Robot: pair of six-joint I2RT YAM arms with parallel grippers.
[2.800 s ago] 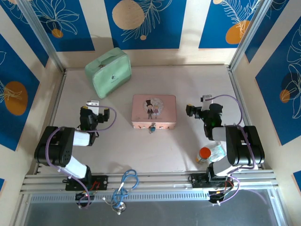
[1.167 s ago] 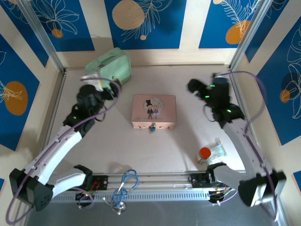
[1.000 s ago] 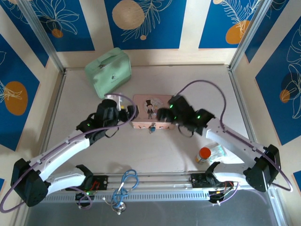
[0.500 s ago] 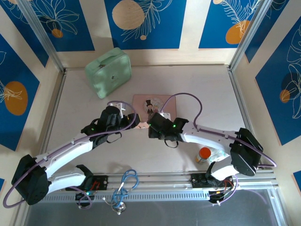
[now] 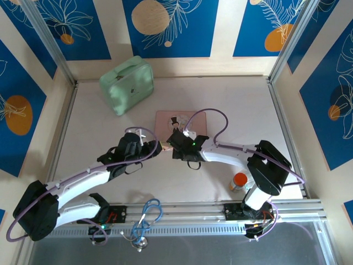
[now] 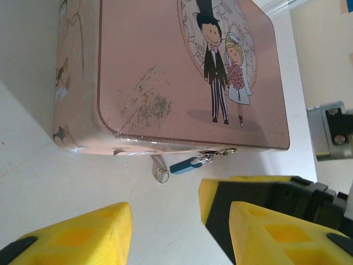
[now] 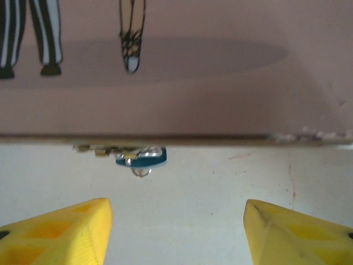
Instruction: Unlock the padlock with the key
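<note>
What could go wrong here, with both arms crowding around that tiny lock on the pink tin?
1. The padlock is tiny and hangs low at the front edge of the pink tin, close to the table; open jaws this wide could miss it.
2. The left arm and right arm meet at that one spot, so they might bump each other.
3. The tin looks loose; a nudge could slide it away.

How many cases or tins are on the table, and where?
2. The green case lies in the far left corner; the pink tin lies in the middle, its near part hidden by the right arm. I see no others.
</note>
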